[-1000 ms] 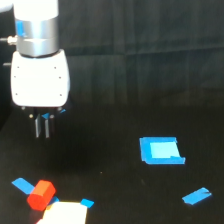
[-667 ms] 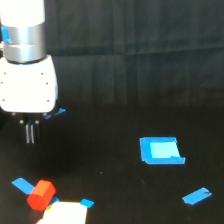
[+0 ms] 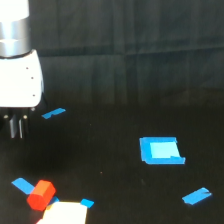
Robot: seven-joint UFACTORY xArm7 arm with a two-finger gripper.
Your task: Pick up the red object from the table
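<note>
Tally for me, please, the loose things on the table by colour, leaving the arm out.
Red: 1, the block.
Blue: 5, the square patch, and tape strips at and.
Pale: 1, the sheet at the bottom edge.
Total: 7.

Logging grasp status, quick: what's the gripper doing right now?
Gripper: holding nothing, fingers close together, open or shut cannot be told; red object lies on the table.
</note>
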